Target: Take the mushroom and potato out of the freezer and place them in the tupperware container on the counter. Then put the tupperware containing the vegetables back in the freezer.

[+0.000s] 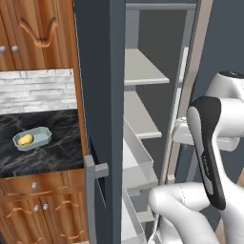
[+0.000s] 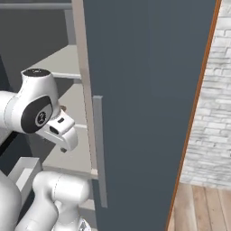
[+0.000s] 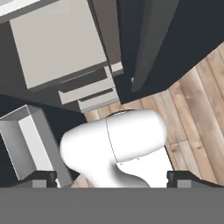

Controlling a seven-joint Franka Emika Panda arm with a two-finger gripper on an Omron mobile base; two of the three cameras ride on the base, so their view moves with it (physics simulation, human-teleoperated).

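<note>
**Robot hand hanging spread at open freezer, potato already in tray**

Spread wide and gripping nothing, the hand (image 3: 112, 177) is pointing down in the hand view, its two dark fingertips (image 3: 41, 177) standing far apart at the bottom of that picture. Below it, a white rounded part of the arm is covering the middle of the view, with the wooden floor (image 3: 197, 109) lying beyond and the pale grey freezer shelves (image 3: 61, 43) sitting toward the top.

Nearest the base cameras, the white arm (image 1: 209, 143) is folding up in front of the freezer (image 1: 100, 71). One of its dark slate doors (image 2: 144, 90) is standing shut and taking up most of the right base view, with the grey bar handle (image 2: 100, 153) running down its edge. A second bar handle (image 1: 90, 190) is showing in the left base view on the near edge of the dark upright panel. Inside, pale shelves and white bins (image 1: 138, 162) are stepping back into the cabinet.

Farther off to the left, the tupperware container (image 1: 32, 138) is sitting on the black marble-look table (image 1: 52, 157), well apart from the freezer opening. The potato (image 1: 25, 139) is lying inside it as a small yellow lump. Wooden cabinets (image 1: 38, 28) and a pale brick wall strip (image 1: 38, 90) are standing behind. Where the mushroom is cannot be told from these pictures.
</note>
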